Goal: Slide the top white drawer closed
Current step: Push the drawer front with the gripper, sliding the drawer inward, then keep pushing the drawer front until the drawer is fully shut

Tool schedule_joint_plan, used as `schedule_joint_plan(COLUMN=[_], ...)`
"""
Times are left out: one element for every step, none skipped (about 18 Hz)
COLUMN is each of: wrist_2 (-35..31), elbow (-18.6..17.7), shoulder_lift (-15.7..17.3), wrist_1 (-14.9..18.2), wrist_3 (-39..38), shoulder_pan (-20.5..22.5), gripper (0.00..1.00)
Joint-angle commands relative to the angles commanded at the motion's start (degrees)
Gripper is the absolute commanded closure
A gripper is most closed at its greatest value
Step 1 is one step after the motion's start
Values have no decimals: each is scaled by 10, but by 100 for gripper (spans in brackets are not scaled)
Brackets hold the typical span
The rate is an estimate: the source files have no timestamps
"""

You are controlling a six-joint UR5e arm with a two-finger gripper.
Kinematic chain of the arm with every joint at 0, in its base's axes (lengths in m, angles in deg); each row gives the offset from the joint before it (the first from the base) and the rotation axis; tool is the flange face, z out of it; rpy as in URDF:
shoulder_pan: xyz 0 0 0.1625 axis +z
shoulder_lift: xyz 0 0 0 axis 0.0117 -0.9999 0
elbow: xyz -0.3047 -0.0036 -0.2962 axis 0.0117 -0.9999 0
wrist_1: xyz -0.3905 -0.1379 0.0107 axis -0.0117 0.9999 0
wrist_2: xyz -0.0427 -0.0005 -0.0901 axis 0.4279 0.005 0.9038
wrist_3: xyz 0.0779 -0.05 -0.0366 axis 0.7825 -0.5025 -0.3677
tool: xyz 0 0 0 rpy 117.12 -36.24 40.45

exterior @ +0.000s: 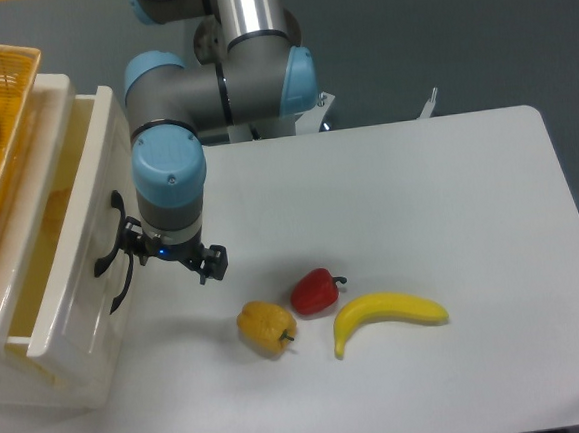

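The top drawer [71,244] stands at the left edge of the worktop [418,196], still partly pulled out of its cabinet, with the tool [169,258] pressed against its front by the black handle [112,256]. The tool is wide open. A yellow pepper [266,326], a red pepper [314,291] and a banana [386,316] lie close together to the tool's right.
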Motion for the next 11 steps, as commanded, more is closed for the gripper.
schedule_joint_plan(wrist_2=[-1, -1, -2, -2, -2, -2, -2, -2, -2, -2, -2], elbow=[0, 0, 0, 0, 0, 0, 0, 0, 0, 0, 0], shoulder_lift=[-1, -1, -1, -1, -1, -1, -1, -2, -3, -3, -3], wrist_1=[0, 0, 0, 0, 0, 0, 0, 1, 0, 0, 0], wrist_3=[-1, -1, -1, 0, -1, 0, -1, -1, -1, -1, -1], shoulder_pan=[0, -3, -7, -8, -10, -10, -11, -11, -11, -11, -12], gripper=[0, 0, 0, 0, 0, 0, 0, 0, 0, 0, 0])
